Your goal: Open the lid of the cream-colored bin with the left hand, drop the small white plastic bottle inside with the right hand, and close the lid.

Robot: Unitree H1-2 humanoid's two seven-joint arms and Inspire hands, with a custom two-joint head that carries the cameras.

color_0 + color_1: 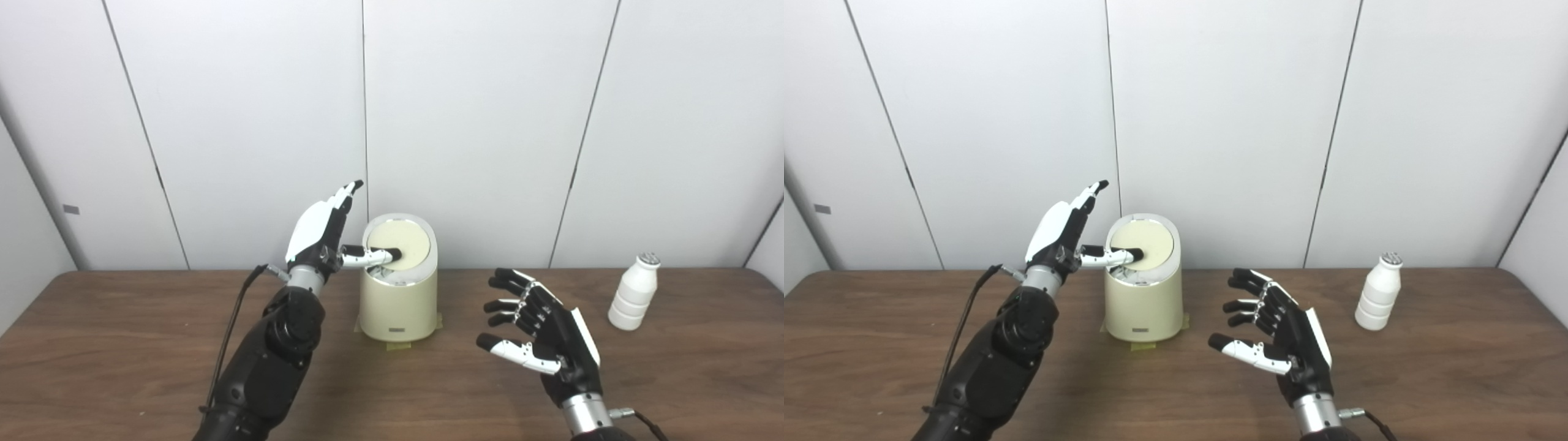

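No text, brand or number can be read anywhere. The bin carries a small grey plate low on its front, but any lettering on it is too small to make out, and the bottle shows no label.

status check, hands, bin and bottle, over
Left hand open, thumb pressing the bin lid, lid tilted. Right hand partly closed, empty, above the table. Bottle upright, untouched, at far right. Nothing between right hand and bottle.

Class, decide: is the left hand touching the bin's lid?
Touching. In the left eye view, the left hand presses its thumb onto the tilted lid of the bin.
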